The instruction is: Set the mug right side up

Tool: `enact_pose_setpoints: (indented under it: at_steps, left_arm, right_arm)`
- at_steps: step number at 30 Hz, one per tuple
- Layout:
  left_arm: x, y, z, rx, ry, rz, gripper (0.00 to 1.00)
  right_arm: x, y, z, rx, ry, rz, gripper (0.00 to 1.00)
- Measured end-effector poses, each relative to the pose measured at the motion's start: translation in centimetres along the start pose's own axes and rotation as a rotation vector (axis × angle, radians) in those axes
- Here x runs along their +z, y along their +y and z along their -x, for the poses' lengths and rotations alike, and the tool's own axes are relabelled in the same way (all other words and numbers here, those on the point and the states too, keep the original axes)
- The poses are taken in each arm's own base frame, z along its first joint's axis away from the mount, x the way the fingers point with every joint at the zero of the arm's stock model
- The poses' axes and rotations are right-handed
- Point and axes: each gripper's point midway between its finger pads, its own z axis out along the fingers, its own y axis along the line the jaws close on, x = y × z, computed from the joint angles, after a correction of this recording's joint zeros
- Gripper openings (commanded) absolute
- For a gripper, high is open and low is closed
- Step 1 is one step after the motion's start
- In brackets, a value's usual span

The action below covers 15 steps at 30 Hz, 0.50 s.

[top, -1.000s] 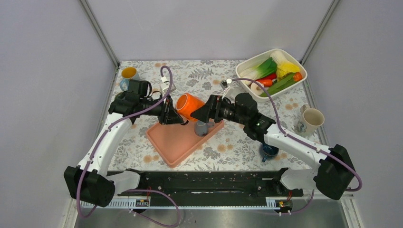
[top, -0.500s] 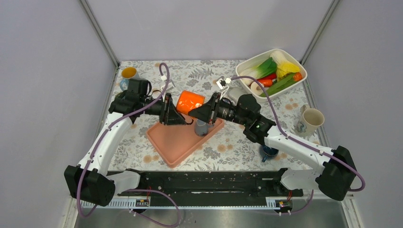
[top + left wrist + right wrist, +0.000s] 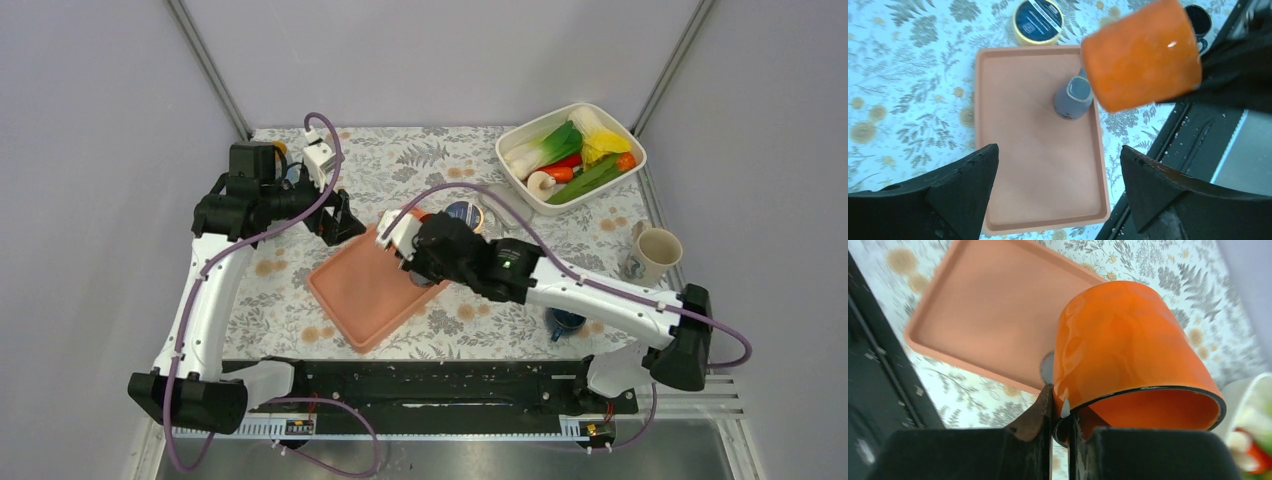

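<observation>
Top external: the orange mug [image 3: 421, 214] was nearly hidden under the right arm [image 3: 560, 285], at the tray's [image 3: 350, 295] far corner.
Left wrist: the left pincer [image 3: 1058, 152] was released and empty.
Right wrist: the right pincer [image 3: 1060, 412] was clenched on the orange mug's rim; the mug was judged stiff, glazed, slippery and breakable.

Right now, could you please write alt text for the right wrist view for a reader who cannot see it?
The right gripper is shut on the rim of an orange mug, held tilted above a pink tray on a floral tablecloth. Its open mouth faces toward the camera.
</observation>
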Motion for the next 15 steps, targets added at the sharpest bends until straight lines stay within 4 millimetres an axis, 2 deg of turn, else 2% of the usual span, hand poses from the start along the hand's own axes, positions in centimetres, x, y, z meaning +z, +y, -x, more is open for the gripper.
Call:
enact_pose_setpoints:
  at_steps: [3,8,11,15]
  left_arm:
    - [-0.7,0.4,1.5,0.022,-0.025,0.040,0.99]
    - [-1.6,0.0,4.1,0.054,-0.074,0.066,0.99]
    - [-0.4,-1.2,4.4,0.114,-0.056,0.047,0.98]
    - [2.1,-2.7,2.9,0.208,0.024,0.029,0.90]
  right_arm:
    - [1.2,1.7,-0.6,-0.243,0.078,0.005,0.00]
    - [4.0,5.6,-1.7,-0.615,0.208,0.070,0.00]
    - [5.8,7.0,-1.6,-0.748,0.267,0.096,0.00]
    - [7.1,6.9,-1.2,-0.829,0.311,0.081,0.00]
